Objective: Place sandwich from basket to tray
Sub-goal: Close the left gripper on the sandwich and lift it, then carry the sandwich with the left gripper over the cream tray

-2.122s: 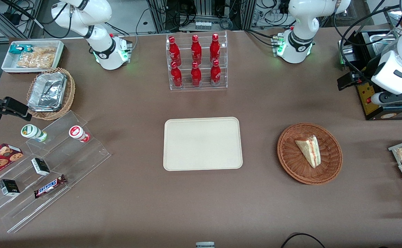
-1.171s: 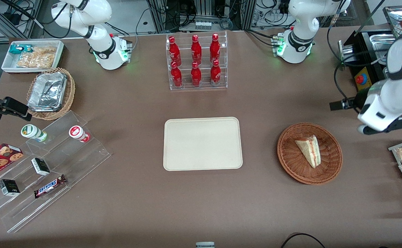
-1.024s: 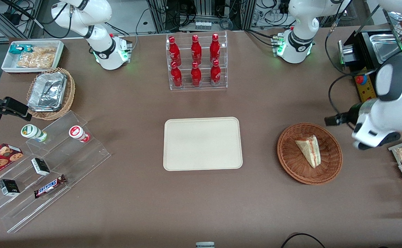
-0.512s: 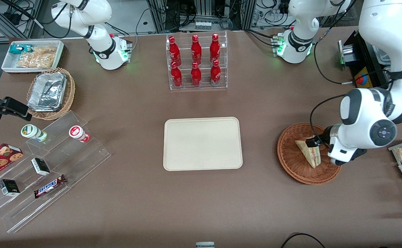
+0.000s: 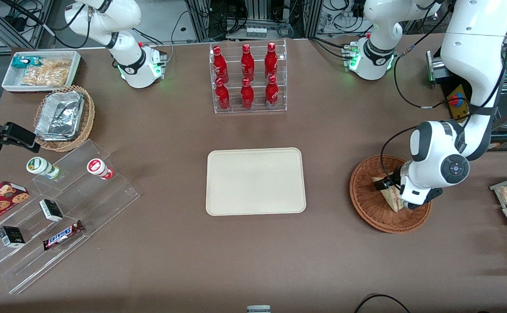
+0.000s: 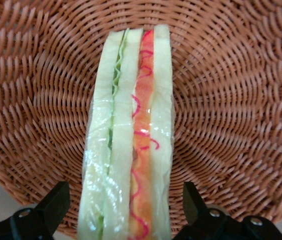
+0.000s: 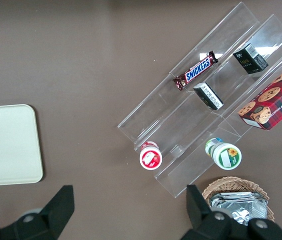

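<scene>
Came down since the earlier frame, gripper now low over the basket, fingers apart astride the sandwich. No grasp yet, sandwich lying in the basket. Lift and carry to the tray, well apart from the basket, all left.

One sandwich, one basket, one tray, six red bottles.

You have a brown table carrying the tray at mid-table and the basket toward the working arm's end. The gripper hangs over that basket, fingers spread. A bottle rack stands farther from the front camera.
</scene>
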`<action>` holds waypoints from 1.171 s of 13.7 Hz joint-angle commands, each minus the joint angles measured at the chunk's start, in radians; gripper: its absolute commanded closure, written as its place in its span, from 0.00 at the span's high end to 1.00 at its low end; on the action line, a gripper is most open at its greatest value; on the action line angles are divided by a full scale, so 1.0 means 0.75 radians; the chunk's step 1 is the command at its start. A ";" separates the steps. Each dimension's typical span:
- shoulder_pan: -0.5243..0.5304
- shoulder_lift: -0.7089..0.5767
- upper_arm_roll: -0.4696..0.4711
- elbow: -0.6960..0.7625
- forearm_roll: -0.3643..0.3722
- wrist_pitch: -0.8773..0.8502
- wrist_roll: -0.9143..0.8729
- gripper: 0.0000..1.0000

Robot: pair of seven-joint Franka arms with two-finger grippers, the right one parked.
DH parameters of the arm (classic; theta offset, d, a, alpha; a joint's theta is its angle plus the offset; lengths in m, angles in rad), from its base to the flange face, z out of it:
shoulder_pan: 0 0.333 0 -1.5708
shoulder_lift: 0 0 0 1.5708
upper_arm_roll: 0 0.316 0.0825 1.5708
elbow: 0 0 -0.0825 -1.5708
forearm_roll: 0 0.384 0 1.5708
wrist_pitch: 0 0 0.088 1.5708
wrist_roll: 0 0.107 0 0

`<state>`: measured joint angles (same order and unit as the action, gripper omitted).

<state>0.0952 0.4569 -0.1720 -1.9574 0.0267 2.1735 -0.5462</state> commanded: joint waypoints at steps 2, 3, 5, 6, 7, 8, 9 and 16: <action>0.010 0.002 -0.002 0.008 0.016 0.006 -0.045 0.27; 0.010 0.002 -0.002 0.022 0.016 0.002 -0.047 0.15; 0.010 -0.002 -0.002 0.041 0.016 -0.004 -0.045 0.10; 0.008 -0.006 -0.002 0.065 0.018 -0.042 -0.041 0.09; 0.000 -0.006 -0.002 0.118 0.018 -0.110 -0.039 0.09; -0.006 -0.006 -0.008 0.179 0.018 -0.181 -0.043 0.09; -0.018 -0.006 -0.014 0.245 0.012 -0.257 -0.045 0.09; -0.468 0.082 -0.018 0.503 -0.009 -0.309 -0.237 0.12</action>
<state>-0.1844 0.4709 -0.1998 -1.6444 0.0219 1.9660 -0.7124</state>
